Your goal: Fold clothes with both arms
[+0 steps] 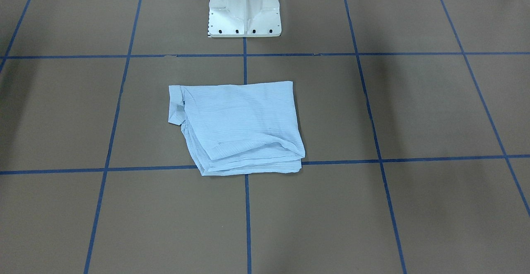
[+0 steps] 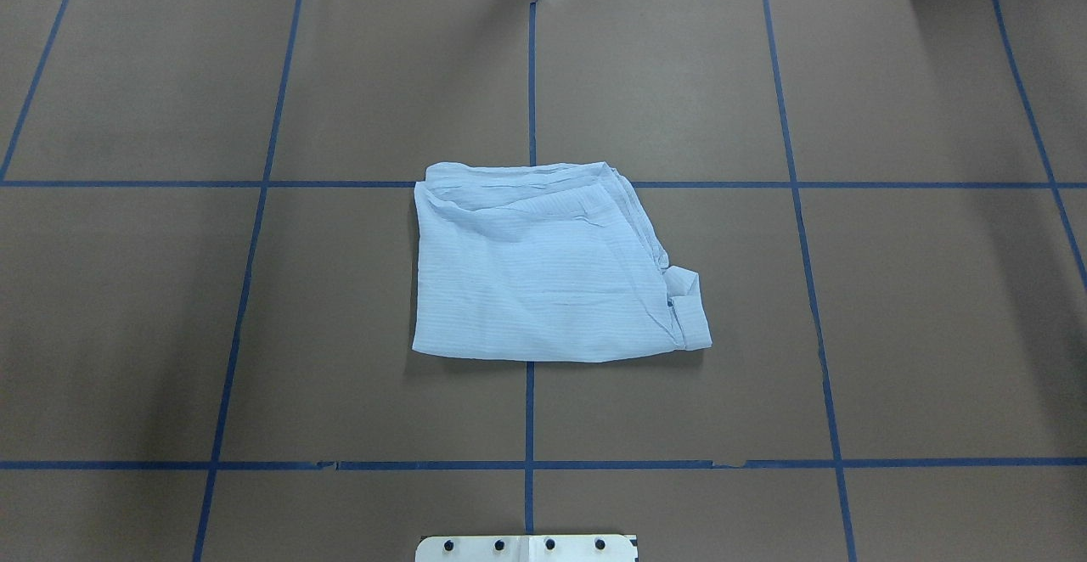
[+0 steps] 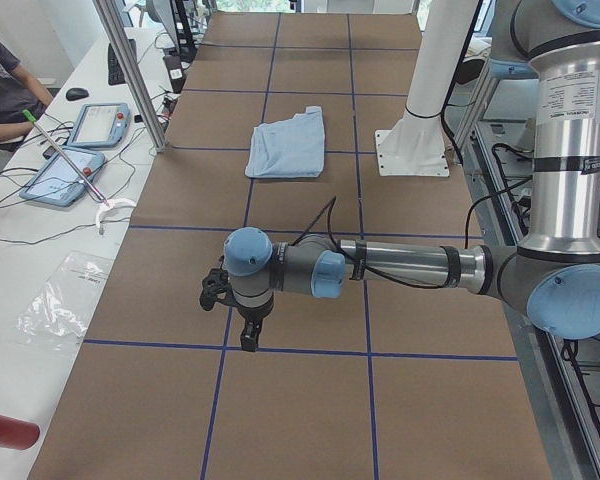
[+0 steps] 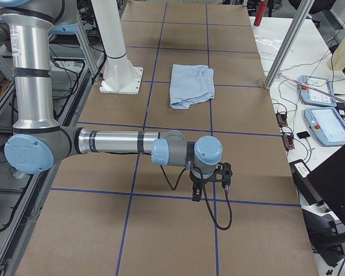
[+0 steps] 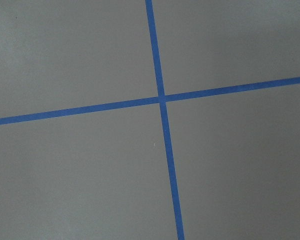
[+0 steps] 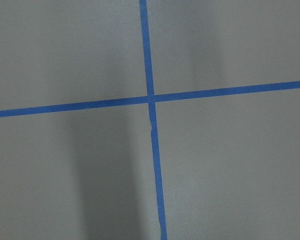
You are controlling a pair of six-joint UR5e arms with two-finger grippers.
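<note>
desk: how far along is the fold?

photographer: the thin light-blue, finely striped crinkly shirt (image 2: 543, 265) lies at the centre of the overhead frame as a compact, roughly square stack. it sits on the brown paper-covered surface (image 2: 170, 333), over a crossing of blue tape lines (image 2: 531, 78). layered edges show along its upper side, and a cuff-like flap (image 2: 689, 311) pokes out at its lower right. by the look of it the folding is done or very nearly so, and tidying that flap may be all that is left.

desk: and the arms?

photographer: both are well apart from the shirt. the left black skeletal pincer (image 3: 248, 338) hangs over bare surface in the lower middle of the left side view, and the right black skeletal pincer (image 4: 196, 195) does likewise in the right side view. neither holds cloth, but from there i cannot tell whether they are open or closed. the wrist cameras show only tape crossings. collar, buttons and sleeves are folded out of sight. the white flared pedestal base (image 1: 244, 13) is cut off at the front frame's top.
</note>
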